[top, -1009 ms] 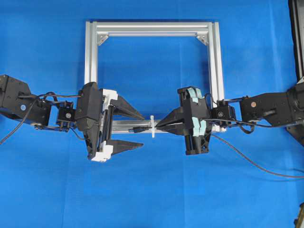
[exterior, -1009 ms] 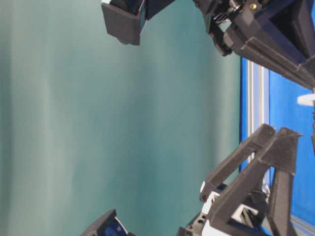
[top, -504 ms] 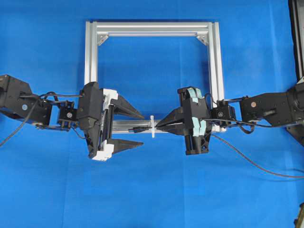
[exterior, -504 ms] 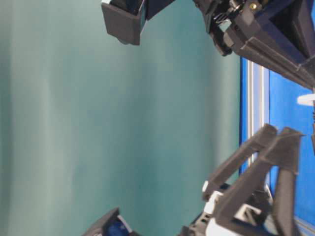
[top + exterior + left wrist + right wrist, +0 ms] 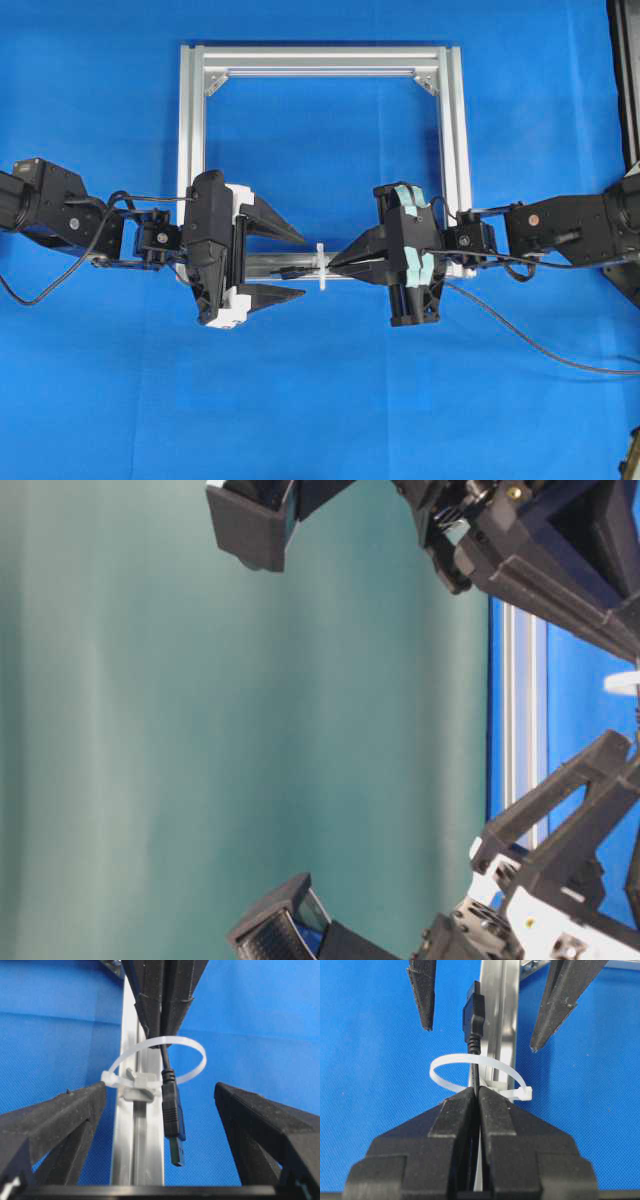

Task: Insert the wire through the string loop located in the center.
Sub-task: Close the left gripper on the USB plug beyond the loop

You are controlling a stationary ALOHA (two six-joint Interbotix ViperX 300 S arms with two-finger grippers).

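The right gripper (image 5: 476, 1094) is pinched tight on the wire (image 5: 476, 1067) just short of the string loop (image 5: 479, 1072), and the plug end is already poking out the far side, lying along the aluminium bar (image 5: 136, 1125) at the centre of the overhead view. From nine o'clock, the left gripper (image 5: 300, 266) has its fingers (image 5: 55, 1115) spread wide apart, flanking the plug and gripping nothing.
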